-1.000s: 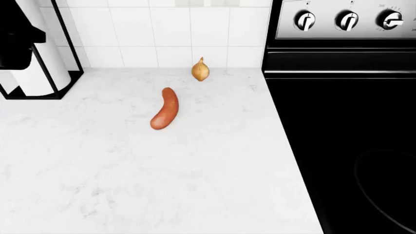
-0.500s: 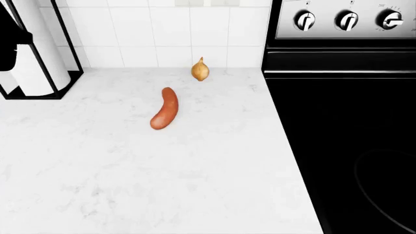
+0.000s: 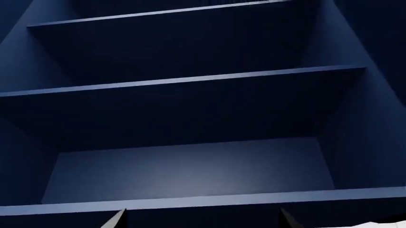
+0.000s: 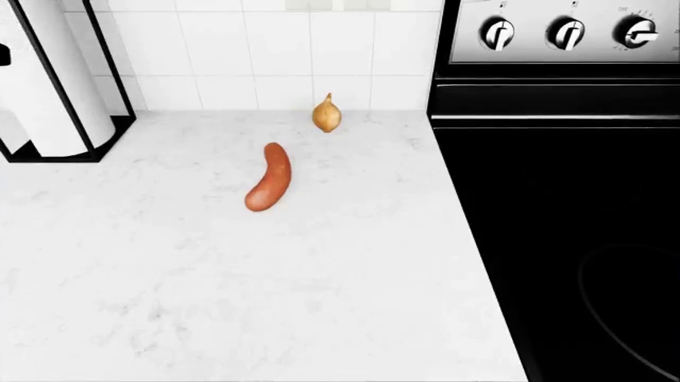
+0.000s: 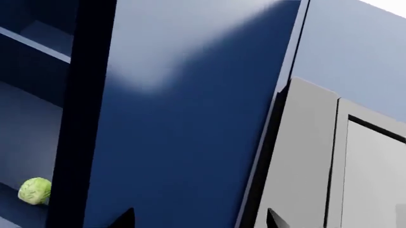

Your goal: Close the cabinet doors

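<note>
The left wrist view looks into an open dark blue cabinet [image 3: 190,166] with bare shelves [image 3: 190,78]; no door shows in that view. My left gripper [image 3: 203,223] is open in front of the lowest shelf edge, with nothing between its fingertips [image 3: 117,221]. In the right wrist view a dark blue cabinet door [image 5: 190,118] fills the middle, beside an open shelf compartment [image 5: 32,118]. My right gripper [image 5: 198,221] is open, facing the door's surface; whether it touches the door cannot be told. Neither gripper shows in the head view.
A green round vegetable [image 5: 35,191] lies on a shelf in the open compartment. A grey panel [image 5: 304,156] adjoins the door. Below, the white counter [image 4: 212,302] bears a sausage [image 4: 270,177], an onion [image 4: 327,114] and a paper towel holder [image 4: 53,87]; a black stove [image 4: 563,223] stands at right.
The dark arm at the head view's upper left has moved left, almost wholly out of that view, uncovering the paper towel holder. Nothing on the counter has moved.
</note>
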